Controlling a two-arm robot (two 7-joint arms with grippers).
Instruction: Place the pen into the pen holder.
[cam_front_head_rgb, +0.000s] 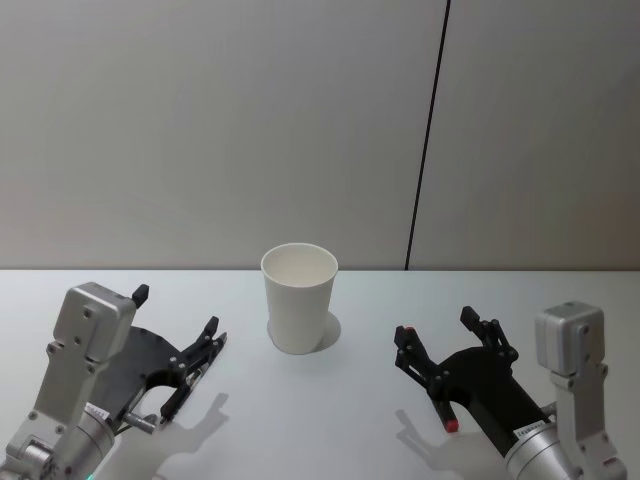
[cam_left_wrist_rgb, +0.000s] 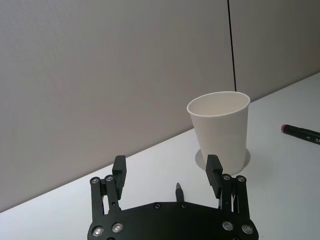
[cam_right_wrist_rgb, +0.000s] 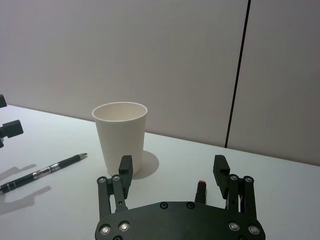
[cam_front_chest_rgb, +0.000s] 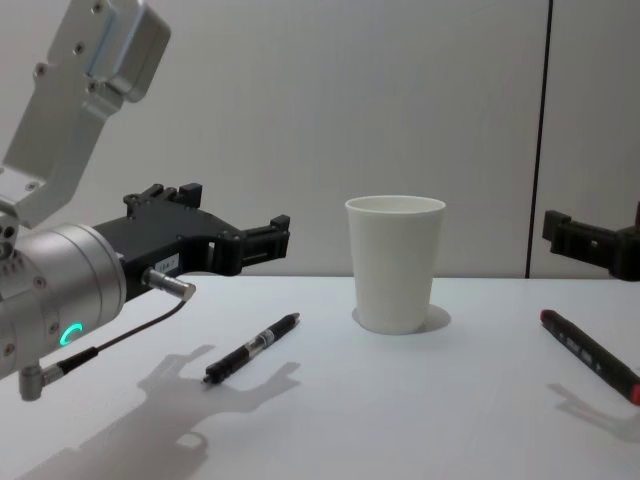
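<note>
The pen holder (cam_front_head_rgb: 300, 298) is a white paper cup standing upright at the table's middle, also seen as the cup (cam_front_chest_rgb: 393, 263), (cam_left_wrist_rgb: 220, 125), (cam_right_wrist_rgb: 121, 135). A black pen with silver bands (cam_front_chest_rgb: 250, 348) lies on the table left of the cup, beneath my left gripper (cam_front_head_rgb: 178, 312), which hovers open above it with nothing between its fingers. That pen's tip (cam_left_wrist_rgb: 178, 189) shows below the left gripper (cam_left_wrist_rgb: 166, 165). A second black pen with a red end (cam_front_chest_rgb: 590, 355) lies right of the cup, under my open right gripper (cam_front_head_rgb: 435, 326); its red end (cam_right_wrist_rgb: 201, 186) shows beneath the right gripper (cam_right_wrist_rgb: 173, 165).
The white table (cam_front_head_rgb: 320, 430) meets a grey wall close behind the cup. A dark vertical seam (cam_front_head_rgb: 428, 130) runs down the wall. Bare table lies in front of the cup between the two pens.
</note>
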